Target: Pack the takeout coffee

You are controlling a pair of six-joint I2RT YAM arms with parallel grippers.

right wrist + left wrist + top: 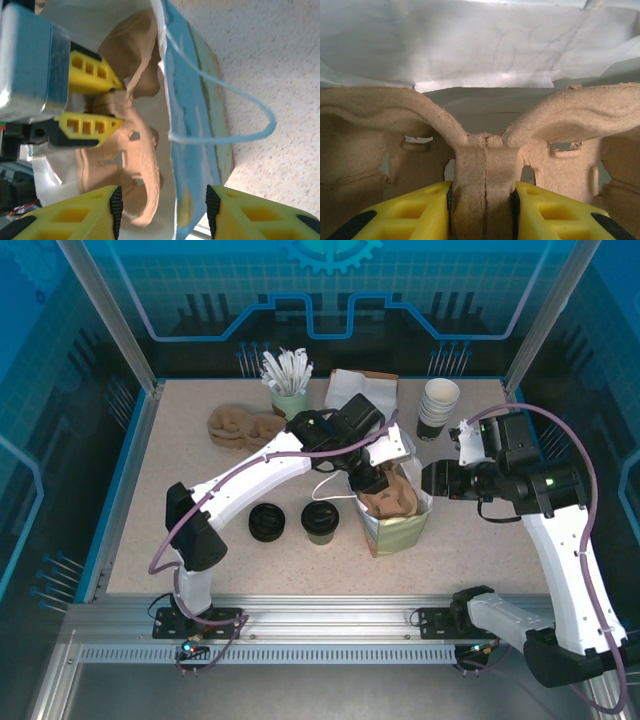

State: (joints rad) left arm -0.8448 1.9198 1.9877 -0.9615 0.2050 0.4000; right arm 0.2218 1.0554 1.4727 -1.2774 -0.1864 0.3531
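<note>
Two arms (262, 475) (560, 540) bent inward; L hand (482, 200) pinches tray (380, 125) inside bag (400, 532).

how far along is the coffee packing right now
Done: the upright paper bag stands open. In hand: the left end effector is clamped on the centre rib of the brown moulded-pulp cup carrier, inside the bag's mouth; the right end effector straddles the bag's wall, jaws apart. Left: the small olive-green paper cup with a black lid sits on the speckled table beside the bag, not yet packed.
</note>
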